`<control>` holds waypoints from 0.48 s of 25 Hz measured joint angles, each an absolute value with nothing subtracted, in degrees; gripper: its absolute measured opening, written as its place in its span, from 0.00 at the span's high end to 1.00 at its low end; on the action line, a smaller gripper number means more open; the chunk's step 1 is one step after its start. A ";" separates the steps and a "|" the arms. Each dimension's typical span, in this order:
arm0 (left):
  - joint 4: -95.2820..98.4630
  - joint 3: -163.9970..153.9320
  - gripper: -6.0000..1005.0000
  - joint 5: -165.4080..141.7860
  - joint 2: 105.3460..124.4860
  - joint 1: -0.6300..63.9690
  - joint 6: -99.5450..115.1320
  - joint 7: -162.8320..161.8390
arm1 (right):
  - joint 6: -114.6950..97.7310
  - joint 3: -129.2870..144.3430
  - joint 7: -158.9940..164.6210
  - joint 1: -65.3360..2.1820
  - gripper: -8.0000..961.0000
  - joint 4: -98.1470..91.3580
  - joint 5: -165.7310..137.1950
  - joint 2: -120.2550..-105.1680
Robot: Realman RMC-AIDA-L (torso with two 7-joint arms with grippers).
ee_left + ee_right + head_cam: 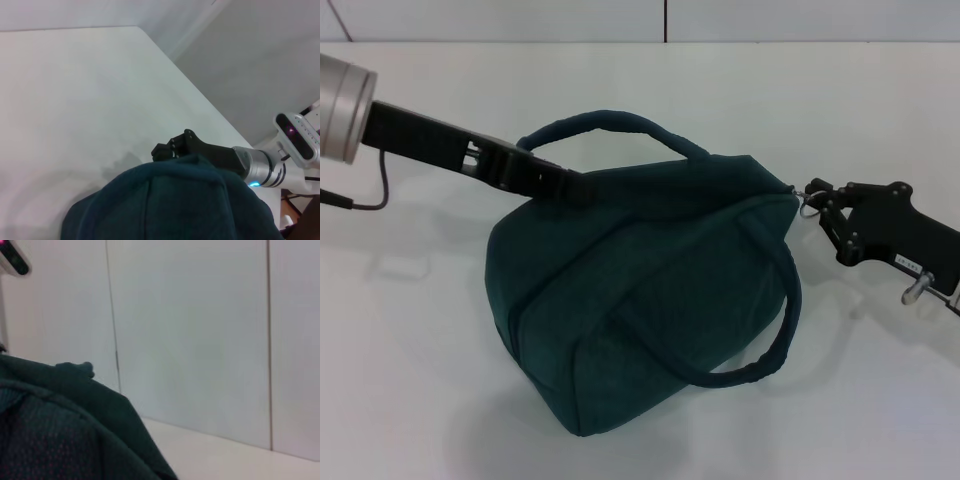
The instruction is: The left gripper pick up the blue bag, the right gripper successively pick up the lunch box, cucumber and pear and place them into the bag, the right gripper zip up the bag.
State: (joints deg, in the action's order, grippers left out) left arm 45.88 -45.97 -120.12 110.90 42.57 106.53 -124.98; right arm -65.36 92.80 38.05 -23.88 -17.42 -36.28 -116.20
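Nearest to you in the head view sat the blue bag (650,300), a dark teal fabric bundle resting on the white table (410,380), its lower corner closest to the camera and one padded loop handle (760,340) drooping down its front right side. The top of the bag looked drawn shut, so nothing of what lay inside could be seen. At the bag's right end, a little farther back, you had the right gripper (817,203) up against the upper corner, where a small metal ring pull (807,209) hung at the end of the zipper; the fingertips sat right at that ring and appeared pinched on it, though the contact itself was too small to confirm. In the left wrist view that same black claw (167,150) showed just beyond the bag's teal crest (170,205). On the other side, the left gripper (575,187) reached in from the far left and its tip pressed against the bag's top edge, just under the second handle (610,125) arching upright behind it; you could not tell whether those fingers were open or closed. The right wrist view showed only teal fabric (65,425) close up, with the wall behind.
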 joint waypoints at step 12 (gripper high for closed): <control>45.88 -45.96 0.84 -119.44 110.77 42.24 106.52 -124.98 | -59.37 98.66 37.90 -25.57 0.92 -17.77 -35.75 -116.19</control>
